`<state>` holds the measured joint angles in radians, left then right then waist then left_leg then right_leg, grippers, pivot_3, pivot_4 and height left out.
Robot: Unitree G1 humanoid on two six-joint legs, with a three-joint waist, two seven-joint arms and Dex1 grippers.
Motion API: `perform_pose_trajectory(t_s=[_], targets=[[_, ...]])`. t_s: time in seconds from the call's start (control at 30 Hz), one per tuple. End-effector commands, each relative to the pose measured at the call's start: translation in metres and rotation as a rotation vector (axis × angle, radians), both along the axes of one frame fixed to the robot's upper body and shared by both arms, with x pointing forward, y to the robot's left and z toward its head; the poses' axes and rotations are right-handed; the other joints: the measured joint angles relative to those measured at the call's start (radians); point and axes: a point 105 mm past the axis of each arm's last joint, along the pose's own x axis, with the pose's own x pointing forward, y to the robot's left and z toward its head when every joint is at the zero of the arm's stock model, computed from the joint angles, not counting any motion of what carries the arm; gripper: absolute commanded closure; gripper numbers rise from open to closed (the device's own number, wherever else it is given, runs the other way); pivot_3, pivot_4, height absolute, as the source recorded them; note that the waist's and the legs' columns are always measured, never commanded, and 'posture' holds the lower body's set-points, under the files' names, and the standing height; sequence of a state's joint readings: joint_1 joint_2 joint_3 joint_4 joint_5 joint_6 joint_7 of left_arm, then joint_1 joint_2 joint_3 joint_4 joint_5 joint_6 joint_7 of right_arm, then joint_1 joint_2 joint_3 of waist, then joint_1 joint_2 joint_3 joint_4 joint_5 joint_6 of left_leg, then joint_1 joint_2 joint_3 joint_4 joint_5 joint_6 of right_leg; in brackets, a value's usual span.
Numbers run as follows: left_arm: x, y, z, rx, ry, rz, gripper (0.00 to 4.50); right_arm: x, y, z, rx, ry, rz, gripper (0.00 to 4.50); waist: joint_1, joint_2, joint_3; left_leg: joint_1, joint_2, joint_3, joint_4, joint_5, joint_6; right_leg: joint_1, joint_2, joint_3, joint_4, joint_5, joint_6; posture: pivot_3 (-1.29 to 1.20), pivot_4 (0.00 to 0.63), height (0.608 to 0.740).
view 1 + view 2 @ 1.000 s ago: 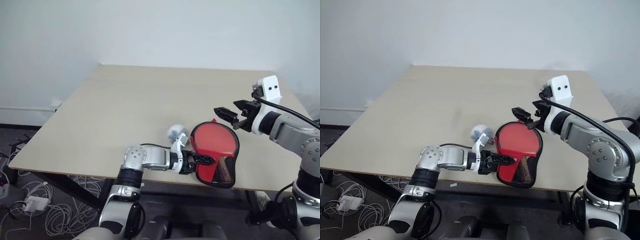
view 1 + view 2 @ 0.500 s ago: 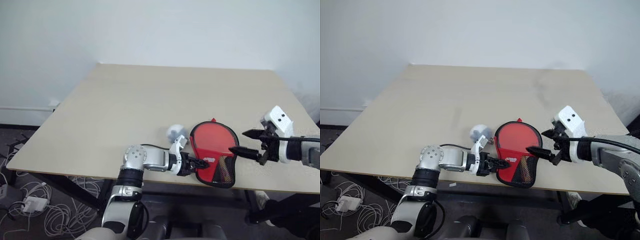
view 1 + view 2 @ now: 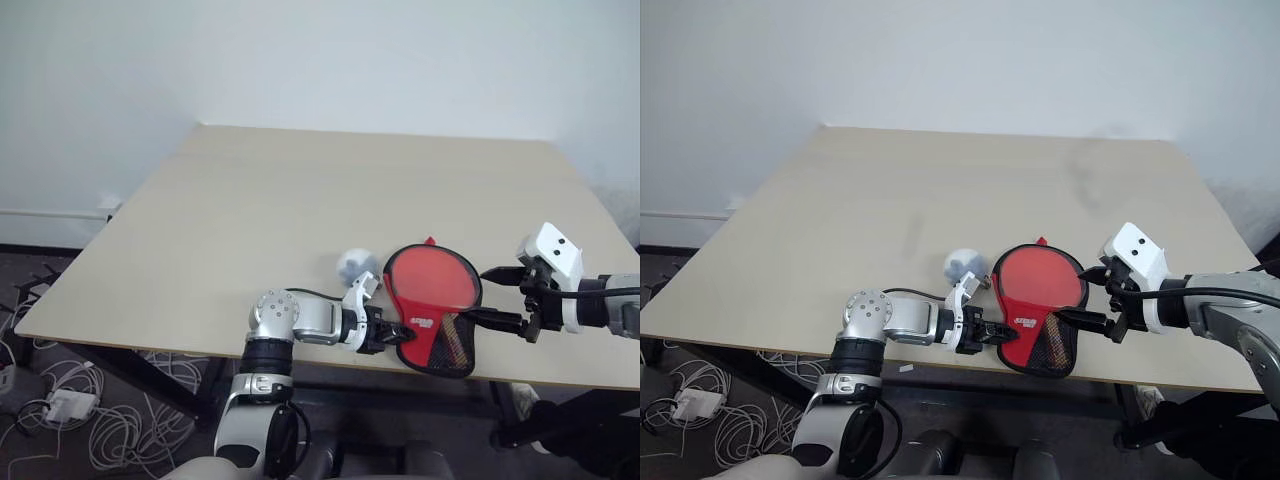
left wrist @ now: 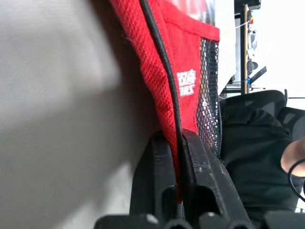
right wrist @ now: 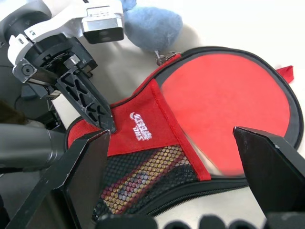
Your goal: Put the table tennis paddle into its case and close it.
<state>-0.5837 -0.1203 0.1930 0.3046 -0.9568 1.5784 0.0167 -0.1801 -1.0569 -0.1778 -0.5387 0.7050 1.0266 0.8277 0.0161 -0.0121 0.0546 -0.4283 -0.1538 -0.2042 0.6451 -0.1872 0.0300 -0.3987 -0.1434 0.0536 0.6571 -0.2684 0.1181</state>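
The red case [image 3: 430, 285] lies flat near the table's [image 3: 300, 190] front edge, with black edging and a mesh panel toward me. Through the mesh I see the table tennis paddle's striped handle [image 5: 143, 177]. The paddle's red face shows through the case's clear window. My left gripper [image 3: 400, 332] is shut on the case's near left edge. In the left wrist view its fingers [image 4: 200, 176] pinch the red fabric and black edging. My right gripper [image 3: 497, 297] hangs open at the case's right edge, its two fingers spread wide and the nearer one reaching over it.
A whitish fuzzy ball [image 3: 353, 265] rests on the table against the case's left side, tied to its zip pull [image 5: 162, 58]. The case's mesh end sits right at the front table edge. Cables [image 3: 60, 410] lie on the floor at the left.
My left gripper has closed on the case's edge. My right arm has dropped from above the case to table height at its right side, staying open.
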Motion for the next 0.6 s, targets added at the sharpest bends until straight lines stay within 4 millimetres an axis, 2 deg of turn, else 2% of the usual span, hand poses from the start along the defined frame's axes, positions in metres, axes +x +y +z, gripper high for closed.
perform_pose_trajectory(t_s=[0.03, 0.27, 0.6], targets=[[-0.005, -0.002, 0.000, -0.007, 0.015, -0.022, 4.49, 0.001, -0.001, 0.008, -0.026, -0.042, 0.013, 0.00, 0.000, 0.000, 0.000, 0.000, 0.000, 0.000, 0.000, 0.000, 0.000, 0.000, 0.000, 0.000, 0.000, 0.000, 0.000, 0.00, 0.000, 0.698], [-0.003, -0.009, 0.012, -0.027, -0.023, -0.001, 4.49, 0.000, 0.001, 0.008, -0.031, -0.042, 0.021, 0.00, 0.000, 0.000, 0.000, 0.000, 0.000, 0.000, 0.000, 0.000, 0.000, 0.001, 0.000, 0.000, 0.000, 0.000, 0.000, 0.00, 0.000, 0.698], [-0.026, -0.012, 0.017, -0.036, -0.055, -0.027, 4.49, 0.000, 0.008, 0.008, -0.022, -0.041, 0.038, 0.00, 0.000, 0.000, 0.000, 0.000, 0.000, 0.000, 0.001, 0.000, 0.000, 0.001, 0.000, 0.001, 0.000, 0.000, 0.000, 0.00, 0.000, 0.698]])
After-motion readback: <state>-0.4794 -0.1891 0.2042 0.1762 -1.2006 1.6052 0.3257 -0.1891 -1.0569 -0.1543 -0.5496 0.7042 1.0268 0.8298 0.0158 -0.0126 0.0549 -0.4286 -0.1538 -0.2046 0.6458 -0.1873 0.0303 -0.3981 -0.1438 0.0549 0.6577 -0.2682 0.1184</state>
